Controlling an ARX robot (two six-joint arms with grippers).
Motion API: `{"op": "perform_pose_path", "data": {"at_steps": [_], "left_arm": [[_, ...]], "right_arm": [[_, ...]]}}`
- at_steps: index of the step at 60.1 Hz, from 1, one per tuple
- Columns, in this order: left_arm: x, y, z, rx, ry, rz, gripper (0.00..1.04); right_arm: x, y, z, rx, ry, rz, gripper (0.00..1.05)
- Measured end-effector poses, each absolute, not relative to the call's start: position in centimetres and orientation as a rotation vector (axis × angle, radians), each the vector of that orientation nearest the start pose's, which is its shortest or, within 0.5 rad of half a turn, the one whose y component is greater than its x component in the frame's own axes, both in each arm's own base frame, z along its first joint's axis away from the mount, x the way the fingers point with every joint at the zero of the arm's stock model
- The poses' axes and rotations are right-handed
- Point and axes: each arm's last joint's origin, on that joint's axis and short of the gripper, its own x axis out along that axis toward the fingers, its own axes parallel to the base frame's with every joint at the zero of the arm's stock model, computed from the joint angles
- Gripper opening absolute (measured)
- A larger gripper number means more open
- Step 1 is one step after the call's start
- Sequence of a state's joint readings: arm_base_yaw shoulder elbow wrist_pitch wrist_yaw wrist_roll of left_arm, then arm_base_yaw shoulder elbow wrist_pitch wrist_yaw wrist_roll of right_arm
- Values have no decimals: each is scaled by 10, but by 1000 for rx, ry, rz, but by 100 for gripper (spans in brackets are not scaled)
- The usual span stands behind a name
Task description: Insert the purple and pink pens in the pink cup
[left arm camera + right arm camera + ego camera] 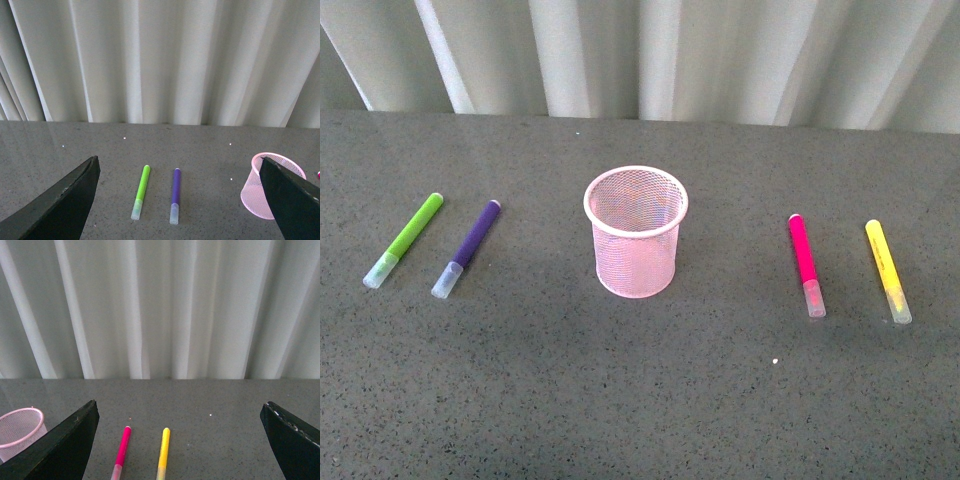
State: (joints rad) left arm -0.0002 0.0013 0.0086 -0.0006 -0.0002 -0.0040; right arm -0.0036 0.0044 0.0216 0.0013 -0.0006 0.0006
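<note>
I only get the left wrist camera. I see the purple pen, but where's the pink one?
Observer: The pink pen lies flat on the table, on the far side of the pink cup from the purple pen.
Operator: Anything next to it?
Observer: A yellow pen, beside it, not touching, farther from the cup.
Operator: Who can grab it?
Observer: The right hand faces it, open and empty.

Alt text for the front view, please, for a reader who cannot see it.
A pink mesh cup stands upright and empty in the middle of a grey table. Left of it lie a green marker and a purple pen, right of it a pink pen and a yellow marker, all flat and apart. A pale pleated curtain hangs behind.
</note>
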Motion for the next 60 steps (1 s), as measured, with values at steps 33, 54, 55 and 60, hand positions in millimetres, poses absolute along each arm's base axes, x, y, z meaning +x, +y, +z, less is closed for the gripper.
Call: {"op": "perform_pose_path", "data": {"at_steps": [33, 54, 55, 60], "left_arm": [[97, 0, 166, -4, -7, 0, 98], [128, 2, 181, -87, 284, 789, 98], [130, 2, 183, -87, 278, 790, 98], [148, 7, 197, -105, 234, 763, 98]], "right_arm": [[97, 0, 171, 1, -19, -3, 98], [97, 0, 171, 1, -17, -3, 98], [97, 0, 171, 1, -17, -4, 98], [97, 0, 171, 0, -18, -2, 98]]}}
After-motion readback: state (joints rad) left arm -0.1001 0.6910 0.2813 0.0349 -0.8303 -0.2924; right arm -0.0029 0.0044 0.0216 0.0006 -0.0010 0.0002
